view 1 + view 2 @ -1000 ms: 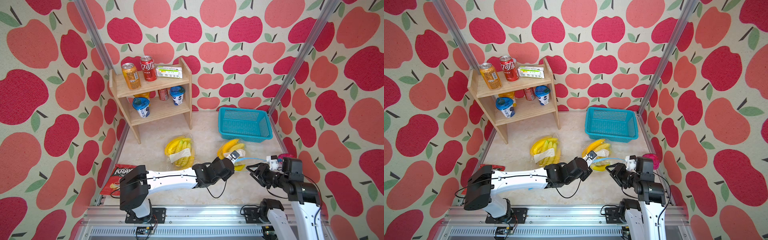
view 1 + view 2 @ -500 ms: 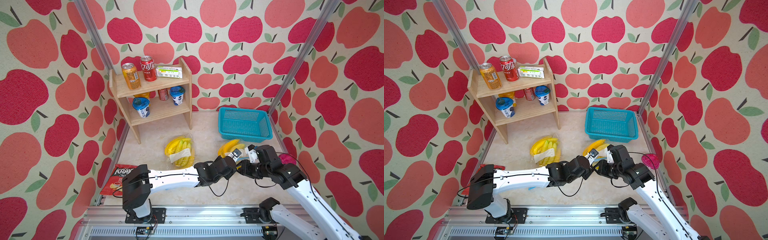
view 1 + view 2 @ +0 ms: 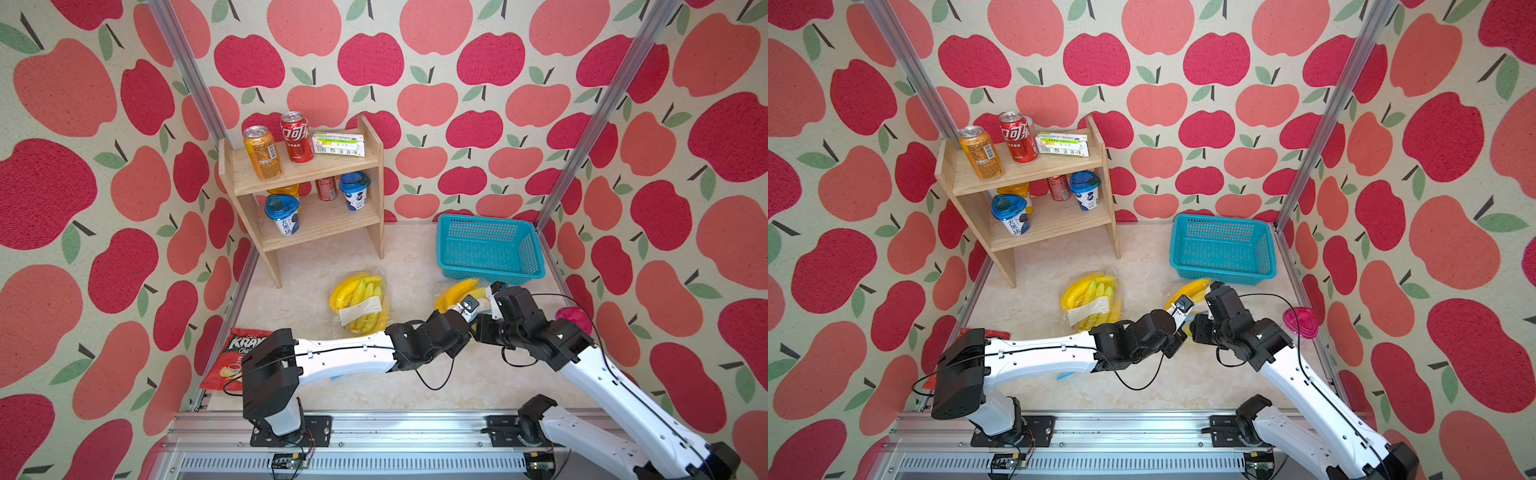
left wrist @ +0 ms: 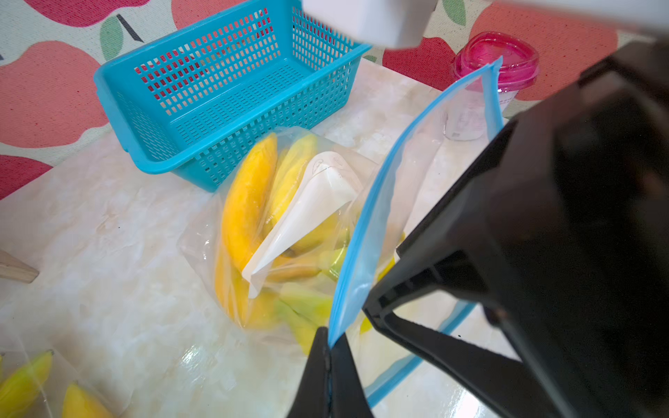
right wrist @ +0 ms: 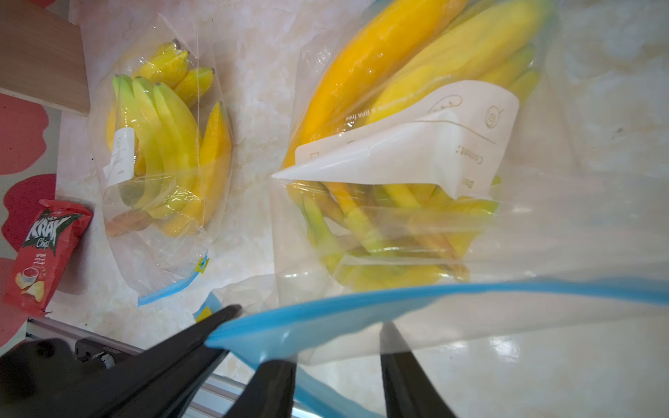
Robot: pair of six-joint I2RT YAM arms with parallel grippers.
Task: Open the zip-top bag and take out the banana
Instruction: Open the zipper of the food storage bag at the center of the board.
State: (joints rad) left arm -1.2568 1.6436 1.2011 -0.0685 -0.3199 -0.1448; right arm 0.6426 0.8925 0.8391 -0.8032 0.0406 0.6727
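The zip-top bag (image 4: 289, 217) lies on the marble floor in front of the teal basket, and a yellow banana (image 4: 249, 202) shows through its clear plastic. Both top views show the banana (image 3: 457, 289) (image 3: 1192, 289) just beyond where the two grippers meet. My left gripper (image 4: 329, 340) is shut on the bag's blue zip edge (image 4: 376, 202) and holds that lip up. The bag's mouth gapes. My right gripper (image 5: 336, 347) is open at the mouth, its two fingers spread under the raised blue zip edge (image 5: 398, 300), and one fingertip shows through the plastic.
A second bag of bananas (image 3: 361, 303) lies to the left. The teal basket (image 3: 490, 249) stands just behind. A wooden shelf (image 3: 307, 166) with cans and cups is at the back left. A red chips bag (image 3: 232, 361) lies front left, and a pink-lidded cup (image 3: 575, 318) stands by the right wall.
My right arm has swung in from the front right to the bag's mouth, beside the left gripper. The left gripper has stayed shut on the zip edge.
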